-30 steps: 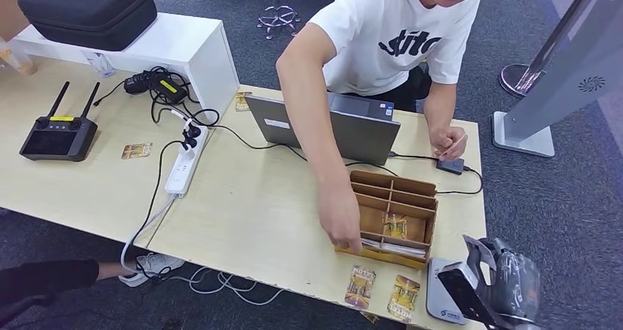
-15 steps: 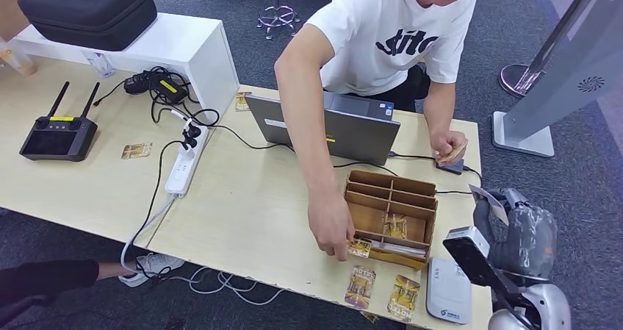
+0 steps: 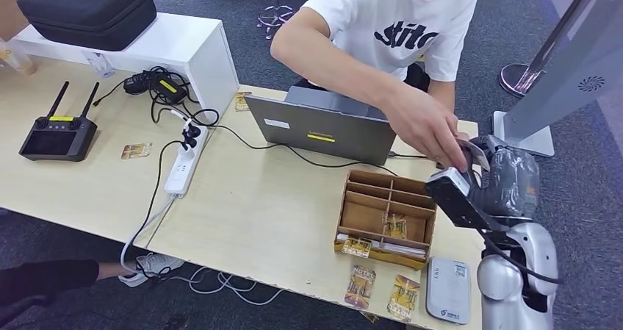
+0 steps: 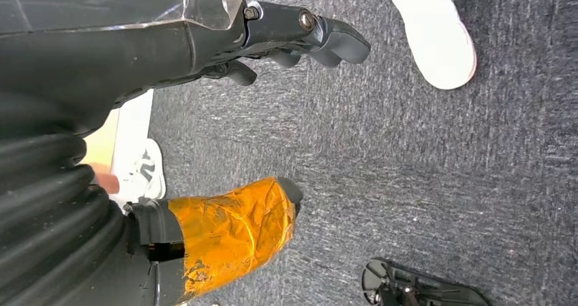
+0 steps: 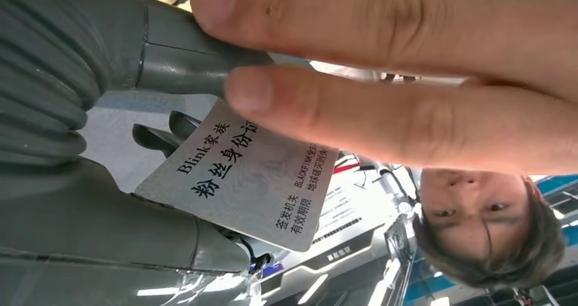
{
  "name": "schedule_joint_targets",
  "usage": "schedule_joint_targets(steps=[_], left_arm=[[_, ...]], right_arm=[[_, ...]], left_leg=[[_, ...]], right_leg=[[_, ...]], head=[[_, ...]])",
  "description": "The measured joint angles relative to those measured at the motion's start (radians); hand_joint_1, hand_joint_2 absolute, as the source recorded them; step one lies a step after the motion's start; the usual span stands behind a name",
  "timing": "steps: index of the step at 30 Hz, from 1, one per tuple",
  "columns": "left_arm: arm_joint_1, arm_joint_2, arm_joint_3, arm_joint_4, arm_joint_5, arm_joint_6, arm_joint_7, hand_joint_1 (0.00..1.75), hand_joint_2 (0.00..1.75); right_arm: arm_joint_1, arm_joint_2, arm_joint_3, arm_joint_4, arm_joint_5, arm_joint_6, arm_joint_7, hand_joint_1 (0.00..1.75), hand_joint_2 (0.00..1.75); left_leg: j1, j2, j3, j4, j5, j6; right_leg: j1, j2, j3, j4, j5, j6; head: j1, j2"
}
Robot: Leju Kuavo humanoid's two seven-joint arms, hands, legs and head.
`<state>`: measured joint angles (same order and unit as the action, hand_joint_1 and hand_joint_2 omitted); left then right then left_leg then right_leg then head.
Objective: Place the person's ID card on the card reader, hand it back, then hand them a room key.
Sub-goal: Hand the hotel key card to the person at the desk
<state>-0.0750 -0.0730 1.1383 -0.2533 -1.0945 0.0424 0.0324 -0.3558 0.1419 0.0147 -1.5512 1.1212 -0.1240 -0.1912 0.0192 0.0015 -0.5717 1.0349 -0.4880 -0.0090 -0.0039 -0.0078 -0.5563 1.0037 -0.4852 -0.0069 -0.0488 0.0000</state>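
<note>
My right hand (image 3: 505, 177) is raised above the table's right end, beside the wooden box. It pinches the ID card (image 5: 238, 178), a pale grey card with black print, between thumb and fingers. The person in a white T-shirt (image 3: 400, 32) reaches over the laptop, and their hand (image 3: 430, 133) lies on my right hand; their fingers (image 5: 382, 112) press on the card. The white card reader (image 3: 448, 291) lies at the table's near right corner. Gold room key cards (image 3: 360, 286) lie beside it. My left hand (image 4: 225, 47) hangs over the floor with nothing in it, thumb and fingers apart.
A wooden compartment box (image 3: 387, 211) with key cards stands left of my right hand. Behind it is a grey laptop (image 3: 323, 128) with cables. A power strip (image 3: 184, 165), a black controller (image 3: 59, 135) and a white shelf (image 3: 147, 47) occupy the left.
My right hand rose from beside the card reader up toward the person with the card. The person's hand left the wooden box and came across onto my right hand.
</note>
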Motion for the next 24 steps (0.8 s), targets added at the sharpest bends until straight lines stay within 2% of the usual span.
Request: schedule_joint_targets(steps=[3, 7, 15, 24], left_arm=[[-0.001, 0.003, 0.000, 0.000, -0.008, -0.002, 0.000, 0.00, 1.75], [-0.002, 0.004, 0.000, 0.000, -0.016, -0.003, 0.000, 0.00, 1.75], [-0.003, 0.004, 0.000, 0.000, -0.021, -0.003, -0.001, 0.00, 1.75], [-0.002, 0.000, 0.000, 0.000, -0.009, 0.003, -0.002, 0.00, 1.75]], right_arm=[[-0.043, 0.000, 0.011, 0.040, 0.019, 0.005, 0.020, 1.71, 1.75], [-0.091, 0.001, 0.026, 0.087, 0.033, 0.007, 0.031, 0.00, 1.75], [-0.106, 0.012, 0.048, 0.099, 0.015, -0.012, 0.003, 0.00, 1.75], [0.008, 0.013, 0.095, -0.056, -0.019, -0.055, -0.073, 0.00, 1.75]], left_leg=[[0.000, 0.000, 0.000, 0.000, 0.000, 0.000], [0.000, 0.000, 0.000, 0.000, 0.000, 0.000], [0.000, 0.000, 0.000, 0.000, 0.000, 0.000], [0.000, -0.001, -0.001, 0.000, 0.000, 0.000]], right_leg=[[0.000, 0.000, 0.000, 0.000, 0.000, 0.000], [0.000, 0.000, 0.000, 0.000, 0.000, 0.000], [0.000, 0.000, -0.001, 0.000, 0.000, 0.000], [0.000, 0.000, -0.001, 0.000, 0.000, 0.000]], head=[[0.000, 0.000], [0.000, 0.000], [0.000, 0.000], [0.000, 0.000]])
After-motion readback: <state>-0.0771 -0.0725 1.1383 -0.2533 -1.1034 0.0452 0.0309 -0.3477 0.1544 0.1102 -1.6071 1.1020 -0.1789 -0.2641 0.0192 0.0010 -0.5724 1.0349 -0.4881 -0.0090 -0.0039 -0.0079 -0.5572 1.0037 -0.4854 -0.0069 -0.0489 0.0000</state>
